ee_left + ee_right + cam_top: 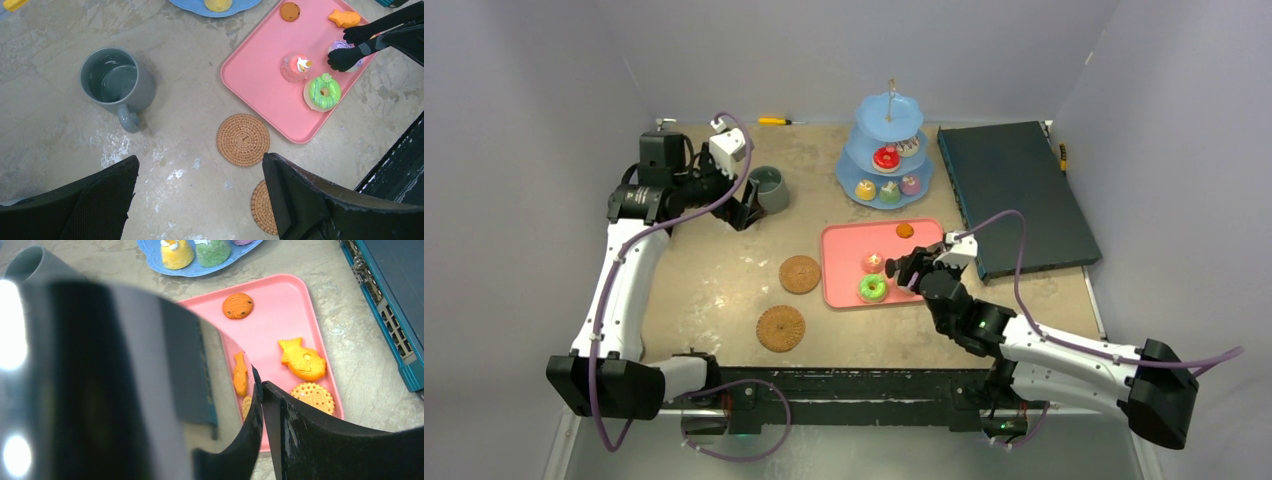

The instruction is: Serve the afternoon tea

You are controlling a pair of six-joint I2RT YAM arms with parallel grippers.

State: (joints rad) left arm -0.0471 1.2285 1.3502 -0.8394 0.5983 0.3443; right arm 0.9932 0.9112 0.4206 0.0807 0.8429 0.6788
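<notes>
Grey mug (pixel 112 82) is parked upper left, left gripper (pixel 200 165) spread wide with nothing held. Looks stiff, slick, a bit heavy, so it's best pinched across the rim wall. Right gripper (pixel 921 268) is clamped on black tongs (pixel 372 36).

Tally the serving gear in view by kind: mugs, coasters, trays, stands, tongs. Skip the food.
mug: 1
coasters: 2
tray: 1
stand: 1
tongs: 1
Total: 6
</notes>
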